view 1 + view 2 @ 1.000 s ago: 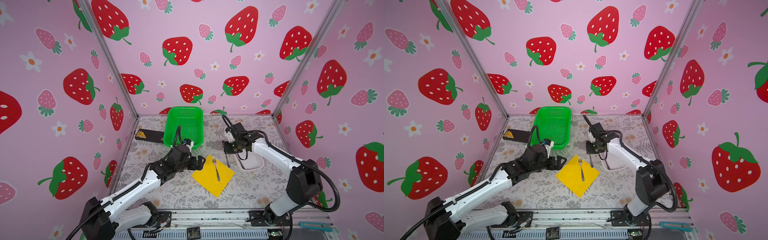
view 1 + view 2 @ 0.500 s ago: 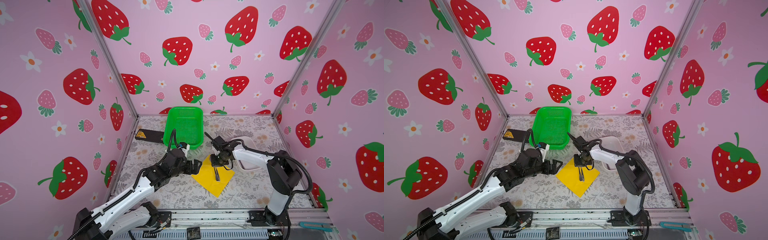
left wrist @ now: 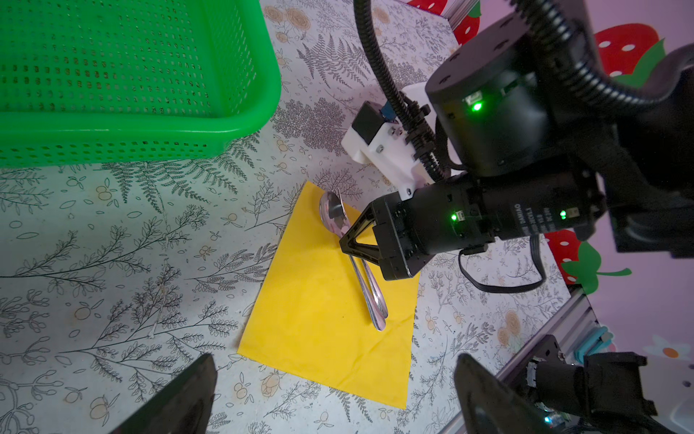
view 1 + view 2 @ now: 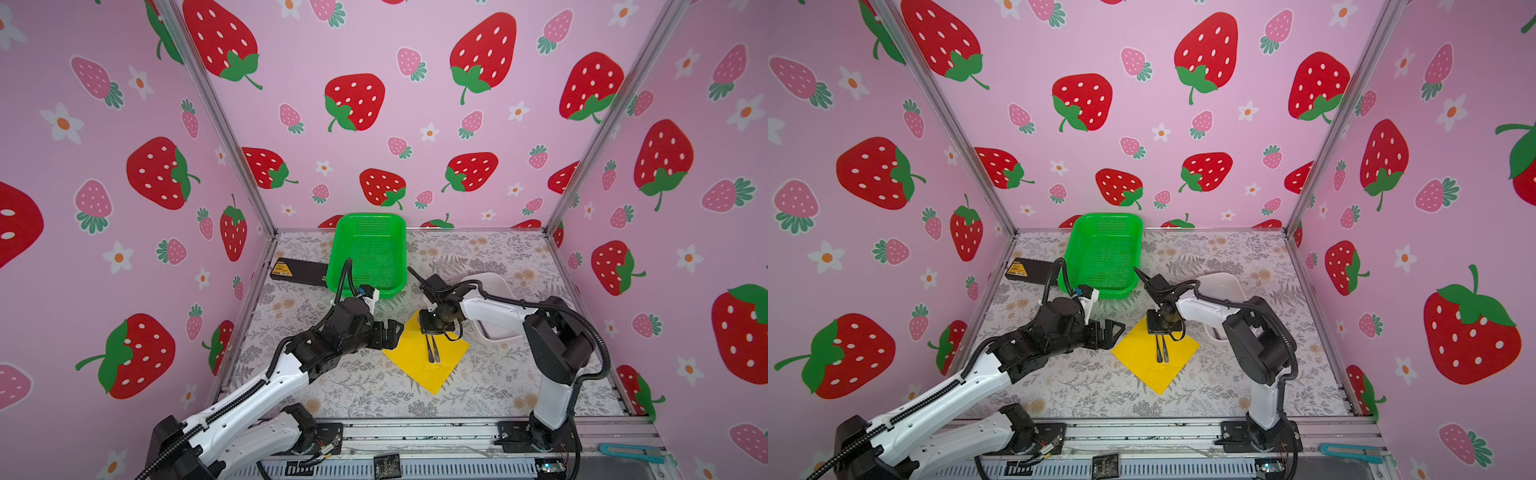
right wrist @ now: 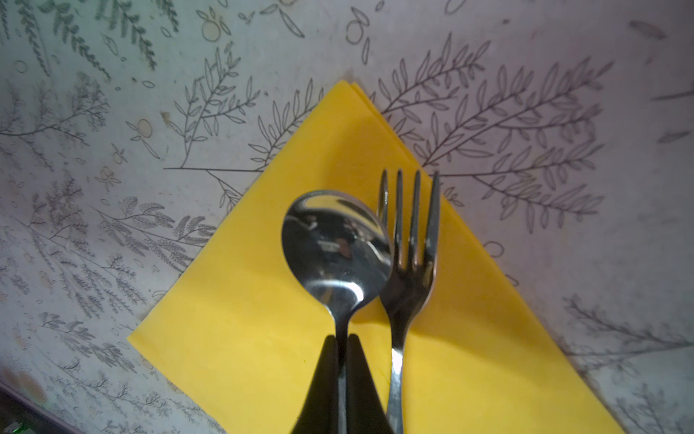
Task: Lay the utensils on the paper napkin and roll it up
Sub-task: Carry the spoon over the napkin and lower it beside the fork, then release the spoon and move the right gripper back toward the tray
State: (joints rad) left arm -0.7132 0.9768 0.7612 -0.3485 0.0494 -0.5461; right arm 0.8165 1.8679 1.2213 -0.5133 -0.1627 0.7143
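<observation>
The yellow paper napkin (image 4: 419,368) (image 4: 1148,361) (image 3: 323,312) (image 5: 263,323) lies flat on the floral table, one corner toward the green basket. Two utensils are over it side by side: a fork (image 5: 411,240) (image 3: 377,300) lying on it, and a spoon (image 5: 336,244) (image 3: 330,210). My right gripper (image 5: 341,338) (image 4: 430,332) (image 4: 1160,331) (image 3: 343,242) is shut on the spoon's handle, low over the napkin. I cannot tell if the spoon touches the paper. My left gripper (image 3: 332,362) (image 4: 392,332) (image 4: 1115,332) is open and empty at the napkin's left corner.
A green perforated basket (image 4: 370,249) (image 4: 1104,249) (image 3: 112,75) stands behind the napkin. A white oblong dish (image 4: 490,282) (image 4: 1223,286) sits to the right under the right arm. A black box (image 4: 297,270) lies at the left wall. A teal cutter (image 4: 631,451) rests on the front rail.
My right gripper carried the spoon from left of the white dish leftward and down, beside the fork on the napkin. The left gripper stayed open at the napkin's corner, barely shifting.
</observation>
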